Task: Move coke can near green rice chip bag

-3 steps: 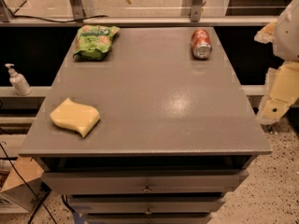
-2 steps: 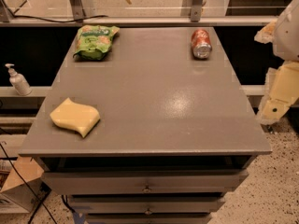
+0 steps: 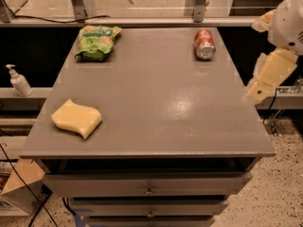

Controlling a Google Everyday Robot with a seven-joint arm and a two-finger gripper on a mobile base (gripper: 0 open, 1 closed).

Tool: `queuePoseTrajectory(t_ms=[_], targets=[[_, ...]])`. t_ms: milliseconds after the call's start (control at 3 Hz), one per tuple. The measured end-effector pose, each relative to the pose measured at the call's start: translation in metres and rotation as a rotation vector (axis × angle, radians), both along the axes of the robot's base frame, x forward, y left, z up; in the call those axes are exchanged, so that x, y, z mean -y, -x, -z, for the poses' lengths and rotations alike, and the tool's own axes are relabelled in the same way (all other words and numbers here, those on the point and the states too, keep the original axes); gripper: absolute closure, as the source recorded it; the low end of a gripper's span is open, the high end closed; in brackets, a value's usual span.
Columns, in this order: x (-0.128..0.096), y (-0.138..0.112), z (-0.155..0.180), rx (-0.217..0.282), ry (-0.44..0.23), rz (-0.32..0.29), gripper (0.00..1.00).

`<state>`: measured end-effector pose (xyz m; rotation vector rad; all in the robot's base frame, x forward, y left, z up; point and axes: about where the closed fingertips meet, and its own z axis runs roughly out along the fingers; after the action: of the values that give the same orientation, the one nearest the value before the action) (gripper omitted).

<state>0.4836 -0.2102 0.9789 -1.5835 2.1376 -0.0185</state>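
The coke can (image 3: 204,44) lies on its side at the far right of the grey table (image 3: 156,108), silver end facing me. The green rice chip bag (image 3: 97,41) lies at the far left corner, well apart from the can. My gripper (image 3: 255,90) hangs off the table's right edge, on the cream and white arm (image 3: 284,27), below and to the right of the can and not touching it. It holds nothing that I can see.
A yellow wavy sponge (image 3: 76,118) lies at the front left of the table. A soap dispenser (image 3: 19,82) stands on a ledge to the left. Drawers (image 3: 149,188) sit below the tabletop. A metal rail and posts (image 3: 78,4) run behind the table.
The arm and gripper have shifted a little left and back, closer to the table's right edge. The can, bag and sponge have not moved.
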Motion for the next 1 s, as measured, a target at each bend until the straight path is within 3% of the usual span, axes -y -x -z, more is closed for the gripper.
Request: queuePoseTrajectory(t_ms=[667, 1000], targets=[[0.000, -0.011, 0.005, 0.010, -0.019, 0.022, 0.00], [-0.007, -0.031, 0.012, 0.047, -0.097, 0.010, 0.00]])
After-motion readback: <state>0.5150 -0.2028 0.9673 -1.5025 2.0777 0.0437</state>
